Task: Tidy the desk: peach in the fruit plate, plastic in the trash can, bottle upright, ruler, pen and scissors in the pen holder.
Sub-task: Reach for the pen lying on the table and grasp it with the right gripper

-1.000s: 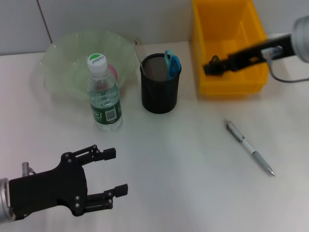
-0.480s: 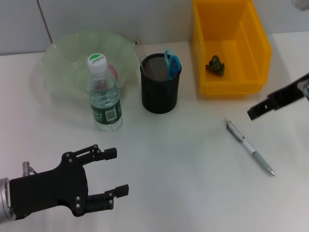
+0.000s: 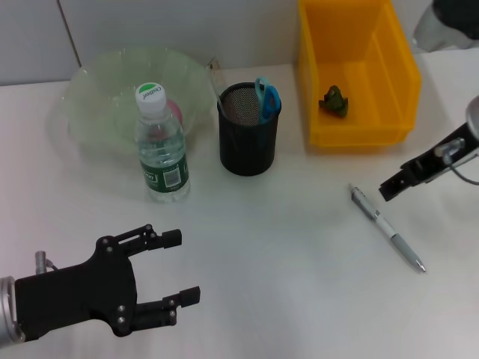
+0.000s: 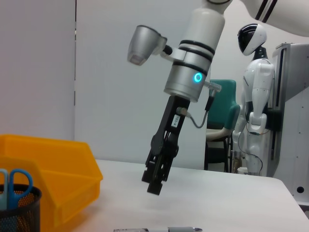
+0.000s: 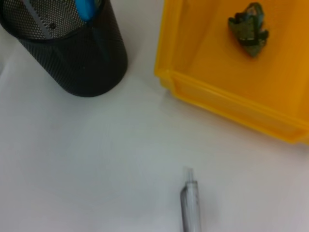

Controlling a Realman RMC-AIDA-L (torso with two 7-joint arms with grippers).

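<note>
Nearest us, the left pincer (image 3: 171, 275) hangs parked over the bench (image 3: 284, 284), fingers spread, empty. The pen (image 3: 387, 227) lies loose on the bench: the one item left, we judge. The right pincer (image 3: 391, 186) hovers just beside it, open. Further back, the bottle (image 3: 160, 144) stands upright, scissors (image 3: 266, 97) sit in the pen holder (image 3: 248, 129), something pink in the fruit plate (image 3: 97, 97), plastic (image 3: 334, 100) in the yellow bin (image 3: 358, 134).

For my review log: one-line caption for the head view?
Right gripper hovers beside the pen on the desk; left gripper open.
</note>
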